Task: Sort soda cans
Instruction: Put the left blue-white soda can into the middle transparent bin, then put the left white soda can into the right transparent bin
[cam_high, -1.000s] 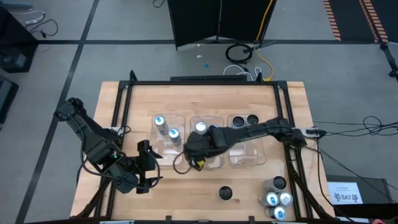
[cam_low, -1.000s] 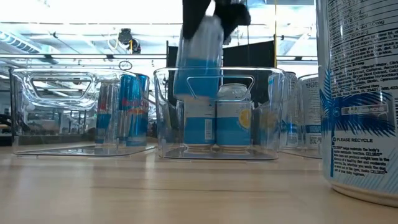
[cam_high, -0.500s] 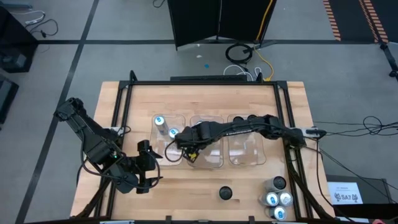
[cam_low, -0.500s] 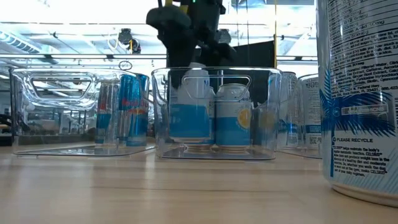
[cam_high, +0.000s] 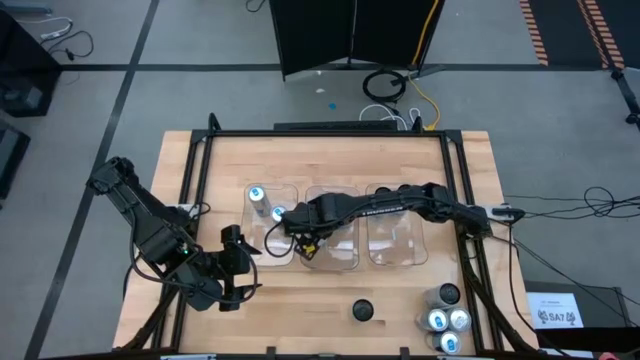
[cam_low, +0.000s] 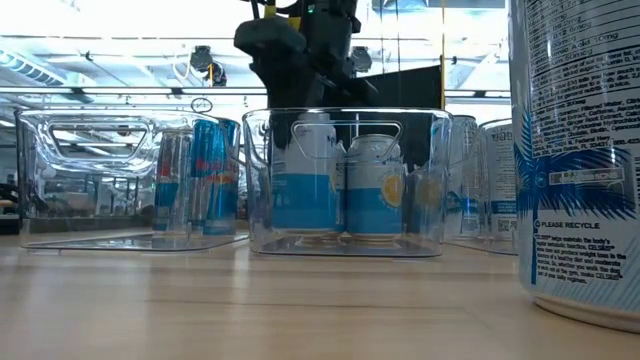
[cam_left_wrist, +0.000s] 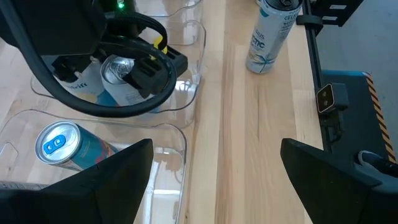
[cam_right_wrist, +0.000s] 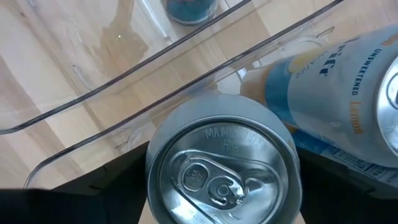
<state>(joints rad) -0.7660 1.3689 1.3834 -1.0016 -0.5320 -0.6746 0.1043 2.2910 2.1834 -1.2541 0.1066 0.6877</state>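
Lowering this can (cam_right_wrist: 222, 167) into the middle tray (cam_high: 345, 262) is my step, and by my reading it is almost done: in the low view the can (cam_low: 302, 180) stands upright on the tray floor, just beside a second light blue can (cam_low: 375, 185). My right gripper (cam_high: 303, 238) reaches in from above, and the wrist view looks straight down on the silver lid with a dark finger (cam_right_wrist: 93, 193) at each side; I cannot tell whether the fingers are clamped on the can or parted, since the lid hides the contact. To finish well, I judge the release should be gentle and even, so neither finger drags the can against its neighbour or the clear tray wall (cam_right_wrist: 186, 81). The lift out should go straight up until the fingers are above the rim, because the two cans sit close and a sideways pull could tip one. The left tray (cam_high: 262, 235) holds blue-topped cans (cam_high: 256, 194), the right tray (cam_high: 398, 250) has dark-topped ones at its far end, and more cans wait on the table: a dark-topped one (cam_high: 362, 311) near the front edge and a cluster (cam_high: 445, 318) at the front right corner. My left gripper (cam_high: 229, 268) waits over the table's front left with its fingers (cam_left_wrist: 118, 180) spread wide, holding nothing.
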